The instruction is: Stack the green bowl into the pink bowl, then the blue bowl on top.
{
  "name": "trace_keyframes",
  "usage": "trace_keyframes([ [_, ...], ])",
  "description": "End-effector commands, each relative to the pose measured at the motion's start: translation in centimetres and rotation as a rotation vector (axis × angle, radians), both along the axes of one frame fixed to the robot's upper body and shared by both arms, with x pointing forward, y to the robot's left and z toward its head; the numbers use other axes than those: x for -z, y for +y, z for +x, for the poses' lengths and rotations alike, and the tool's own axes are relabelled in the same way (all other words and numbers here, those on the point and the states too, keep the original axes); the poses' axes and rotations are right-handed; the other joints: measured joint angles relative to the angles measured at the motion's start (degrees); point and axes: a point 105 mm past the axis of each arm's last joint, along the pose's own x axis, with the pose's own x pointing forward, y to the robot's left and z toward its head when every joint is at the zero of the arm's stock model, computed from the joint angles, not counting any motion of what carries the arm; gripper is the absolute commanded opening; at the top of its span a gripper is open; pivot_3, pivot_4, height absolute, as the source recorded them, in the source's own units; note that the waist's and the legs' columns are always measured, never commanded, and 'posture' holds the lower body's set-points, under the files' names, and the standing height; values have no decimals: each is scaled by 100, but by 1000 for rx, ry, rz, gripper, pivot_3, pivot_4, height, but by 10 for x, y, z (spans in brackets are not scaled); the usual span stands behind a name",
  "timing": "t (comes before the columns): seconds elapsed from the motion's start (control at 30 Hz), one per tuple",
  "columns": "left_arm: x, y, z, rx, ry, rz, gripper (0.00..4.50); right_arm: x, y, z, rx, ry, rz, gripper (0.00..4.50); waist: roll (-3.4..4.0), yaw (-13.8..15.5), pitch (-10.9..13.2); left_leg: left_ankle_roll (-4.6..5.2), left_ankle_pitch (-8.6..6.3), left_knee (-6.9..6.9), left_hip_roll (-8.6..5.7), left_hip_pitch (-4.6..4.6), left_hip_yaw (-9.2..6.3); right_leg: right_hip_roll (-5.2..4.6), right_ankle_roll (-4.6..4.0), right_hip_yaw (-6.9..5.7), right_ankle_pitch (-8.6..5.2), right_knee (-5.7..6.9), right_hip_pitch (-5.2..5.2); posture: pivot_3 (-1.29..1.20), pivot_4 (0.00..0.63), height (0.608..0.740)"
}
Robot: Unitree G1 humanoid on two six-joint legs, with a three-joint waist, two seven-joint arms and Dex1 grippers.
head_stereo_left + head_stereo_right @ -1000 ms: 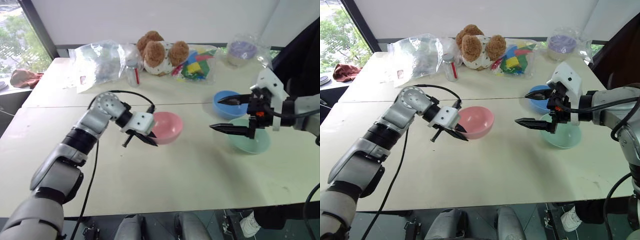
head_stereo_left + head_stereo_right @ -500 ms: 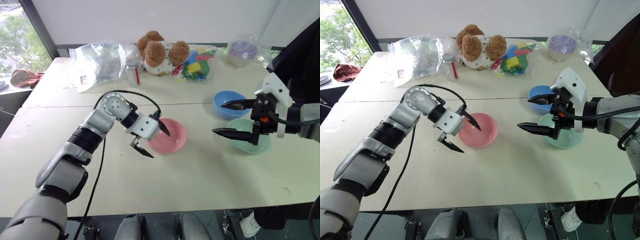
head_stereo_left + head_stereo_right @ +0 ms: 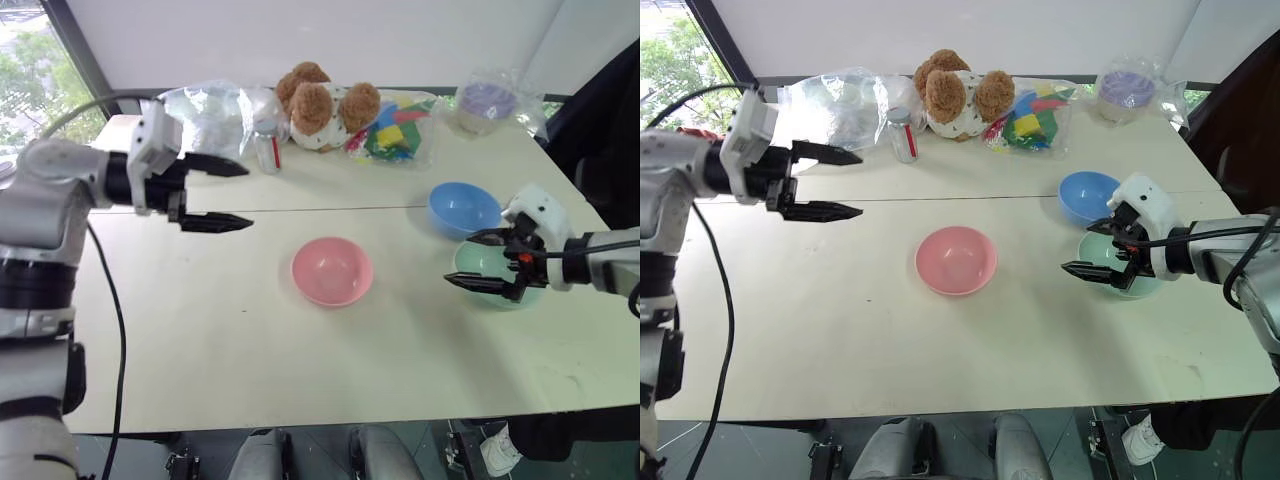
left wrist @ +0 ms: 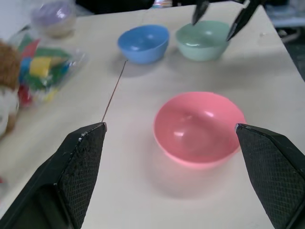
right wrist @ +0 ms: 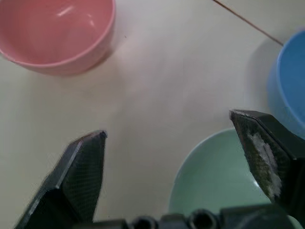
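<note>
Green bowl about to be grasped; nothing stacked yet.

The left gripper (image 3: 215,190) is held wide open and empty above the table's left side. The pink bowl (image 3: 332,271) sits empty mid-table; the blue bowl (image 3: 464,209) lies further right, with the green bowl (image 3: 492,274) just beside it. The right gripper (image 3: 480,262), jaws spread, is poised at the green bowl's near rim; closing on that rim is called for next. No readable writing is seen.
</note>
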Motion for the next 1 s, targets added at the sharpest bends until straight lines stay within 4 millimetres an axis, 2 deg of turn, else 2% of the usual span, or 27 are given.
trace_keyframes([
  [0.03, -11, 10, -17, -56, -29, -49, 4471, 16, -13, 4, 61, 34, -33, 4500, 0, -3, 0, 0, 0, 0, 0, 0, 1, -1, 0, 1, 0, 0, 0, 0, 150, 740],
  [0.2, 2, 18, -32, -121, 38, -93, 4471, 41, -25, 1, 87, 107, -74, 4500, 1, -10, 0, -1, 1, -3, 1, 1, -1, -1, 0, 1, 0, 1, -2, 0, 150, 740],
  [0.27, 5, 18, -33, -141, 39, -95, 4500, 46, -25, 0, 81, 121, -80, 3966, 1, -10, 0, -2, 1, -3, 1, 3, 0, -1, 0, 2, 0, 1, -1, 0, 150, 740],
  [0.37, 5, 18, -34, -161, 35, -109, 4500, 50, -25, -1, 57, 130, -116, 2635, 1, -4, 0, -8, 4, -3, 1, 5, 1, -1, -1, 2, 0, 9, -1, 0, 150, 740],
  [0.4, 5, 18, -33, -168, 33, -112, 4500, 50, -24, -2, 48, 130, -115, 1977, 1, -2, 0, -9, 5, -3, 1, 6, 1, 0, -1, 1, 0, 9, -1, 0, 150, 740],
  [0.53, 6, 19, -33, -178, 30, -111, 4500, 43, -20, -2, 13, 106, -130, 52, -5, -15, -4, -9, 5, -3, 0, 6, 0, 1, -1, 2, 0, 10, -1, 0, 150, 740],
  [0.63, 3, 22, -32, -191, 22, -111, 4500, 24, -11, -6, -64, 59, -152, 52, -11, -14, -7, -9, 5, -3, 3, 12, -1, 3, -1, 2, 1, 9, 5, 0, 150, 740],
  [0.7, -1, 25, -30, -207, 8, -122, 4500, 2, 5, -11, -166, 9, -148, 52, -9, -12, -6, -9, 5, -4, 2, 11, 0, 2, -1, 2, 1, 9, 4, 0, 150, 740],
  [0.8, -5, 27, -29, -215, 3, -133, 4500, -32, 56, -24, -418, -80, -87, 52, -1, -54, -2, -9, 5, -6, 4, 11, 1, 3, -1, 3, 1, 11, -2, 0, 150, 740],
  [0.87, -5, 27, -29, -217, 2, -133, 4500, -39, 83, -25, -530, -123, -82, 52, -2, -61, -2, -10, 6, -7, 7, 14, 1, 6, -2, 5, 1, 14, -3, 0, 150, 740],
  [1.0, -3, 26, -26, -222, -5, -123, 4500, -34, 126, -20, -695, -151, -31, 52, -19, -28, -10, -12, 6, -10, 8, 13, -9, 7, -3, -3, 1, 9, 1, 0, 150, 740],
])
